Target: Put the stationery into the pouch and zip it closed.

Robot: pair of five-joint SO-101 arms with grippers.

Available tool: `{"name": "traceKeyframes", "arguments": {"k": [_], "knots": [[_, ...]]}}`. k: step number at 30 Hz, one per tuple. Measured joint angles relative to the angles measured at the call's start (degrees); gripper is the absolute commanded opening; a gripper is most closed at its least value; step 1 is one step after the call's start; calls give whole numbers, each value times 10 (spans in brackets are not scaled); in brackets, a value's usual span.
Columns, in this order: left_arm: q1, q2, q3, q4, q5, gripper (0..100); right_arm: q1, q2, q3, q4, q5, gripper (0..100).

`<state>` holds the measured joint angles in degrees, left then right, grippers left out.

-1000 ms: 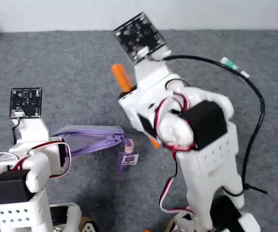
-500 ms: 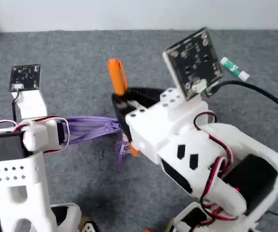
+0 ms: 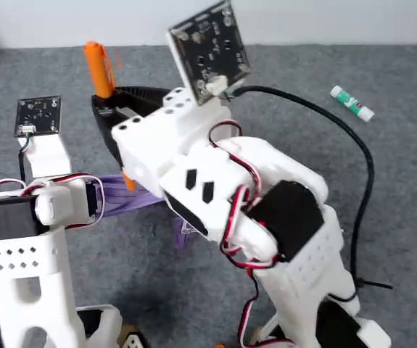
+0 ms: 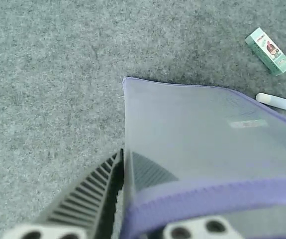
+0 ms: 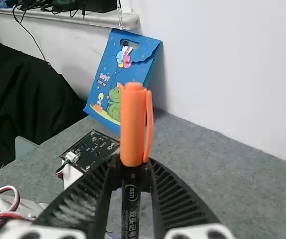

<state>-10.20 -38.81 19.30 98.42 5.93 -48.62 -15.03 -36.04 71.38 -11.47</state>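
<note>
An orange-capped marker (image 3: 99, 69) stands upright in my right gripper (image 3: 110, 109), high above the table and just beyond the pouch. In the right wrist view the marker (image 5: 133, 127) sits between the shut fingers (image 5: 85, 199) of that gripper (image 5: 133, 172). A translucent purple pouch (image 3: 132, 196) is clamped at one edge by my left gripper (image 3: 96, 199). In the left wrist view the pouch (image 4: 197, 144) stretches away from the gripper (image 4: 125, 164) over grey carpet. Its zip end is hidden under the right arm.
A white and green glue stick (image 3: 352, 102) lies far right on the carpet. In the left wrist view a small green box (image 4: 268, 51) and a white pen (image 4: 282, 103) lie past the pouch. A black cable (image 3: 360, 159) loops at the right.
The right arm has swung left with the marker, carrying it from above the pouch's zip end to the far left. The left arm shifted slightly, then stayed still.
</note>
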Motion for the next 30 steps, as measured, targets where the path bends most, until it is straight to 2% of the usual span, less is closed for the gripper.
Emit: {"name": "traceKeyframes", "arguments": {"k": [3, 8, 12, 19, 26, 30], "knots": [[0, 0, 0, 0, 0, 13, -4, -4, 0, 11, -4, 9], [0, 0, 0, 0, 0, 13, -4, -46, 0, 107, -44, 9], [0, 0, 0, 0, 0, 13, 31, -76, 0, 123, -54, 9], [0, 0, 0, 0, 0, 13, 39, -92, 0, 222, -143, 9], [0, 0, 0, 0, 2, 13, 40, -141, 2, 281, -152, 9], [0, 0, 0, 0, 2, 13, 40, -188, 55, 288, -137, 9]]}}
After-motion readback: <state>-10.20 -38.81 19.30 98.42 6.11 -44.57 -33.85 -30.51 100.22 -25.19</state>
